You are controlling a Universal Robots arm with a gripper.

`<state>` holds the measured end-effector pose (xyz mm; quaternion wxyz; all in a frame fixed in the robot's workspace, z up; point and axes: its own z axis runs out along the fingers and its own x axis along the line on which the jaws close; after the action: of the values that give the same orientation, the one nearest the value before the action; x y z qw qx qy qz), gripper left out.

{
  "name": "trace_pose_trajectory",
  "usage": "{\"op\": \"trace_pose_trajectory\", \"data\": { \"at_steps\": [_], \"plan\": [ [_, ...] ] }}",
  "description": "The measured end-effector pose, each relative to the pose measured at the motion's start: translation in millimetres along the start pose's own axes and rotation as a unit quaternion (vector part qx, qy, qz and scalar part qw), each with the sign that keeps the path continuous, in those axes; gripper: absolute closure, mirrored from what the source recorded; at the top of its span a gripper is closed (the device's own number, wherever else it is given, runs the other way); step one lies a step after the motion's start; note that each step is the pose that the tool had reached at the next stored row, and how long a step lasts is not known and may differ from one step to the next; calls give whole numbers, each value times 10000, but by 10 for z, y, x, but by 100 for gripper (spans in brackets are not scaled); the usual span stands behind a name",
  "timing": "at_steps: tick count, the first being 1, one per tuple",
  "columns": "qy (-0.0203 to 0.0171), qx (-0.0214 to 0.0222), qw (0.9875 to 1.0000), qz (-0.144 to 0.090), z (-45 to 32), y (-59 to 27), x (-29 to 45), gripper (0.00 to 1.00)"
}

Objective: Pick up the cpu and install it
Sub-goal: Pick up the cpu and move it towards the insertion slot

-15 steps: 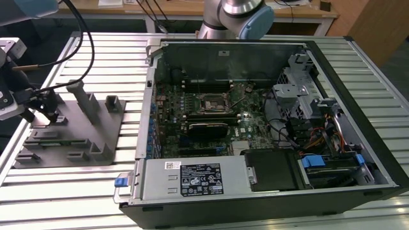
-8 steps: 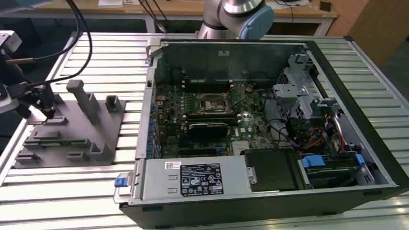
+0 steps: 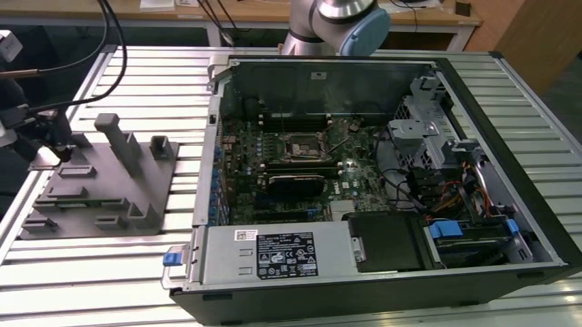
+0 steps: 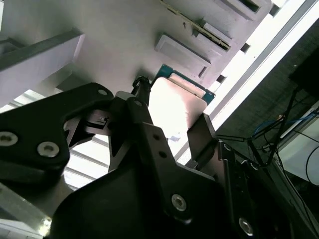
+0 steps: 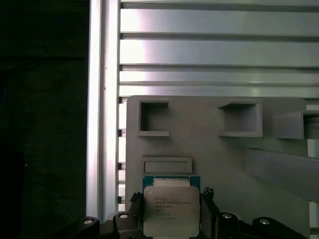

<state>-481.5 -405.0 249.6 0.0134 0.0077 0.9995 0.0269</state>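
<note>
1. In both wrist views the gripper is closed narrowly on the cpu, its black fingers pressing two opposite edges.
2. The cpu, silver top up with a teal rim, is at the edge of the grey fixture; whether it still touches the fixture I cannot tell.
3. In the exterior view the gripper hangs over the fixture's corner at that view's left.
4. The fixture lies on a slatted metal table.
5. Beside it, toward the view's right, lies an open case; its socket is well apart from the cpu.
</note>
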Motion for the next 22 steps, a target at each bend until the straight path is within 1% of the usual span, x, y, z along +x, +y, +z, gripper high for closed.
{"op": "trace_pose_trajectory", "data": {
  "at_steps": [8,13,22],
  "plan": [
    [-1,0,10000,0,-166,9,-4,45],
    [-1,0,10000,0,-289,16,-8,45],
    [-1,0,10000,0,-590,32,-16,45]
  ]
}}
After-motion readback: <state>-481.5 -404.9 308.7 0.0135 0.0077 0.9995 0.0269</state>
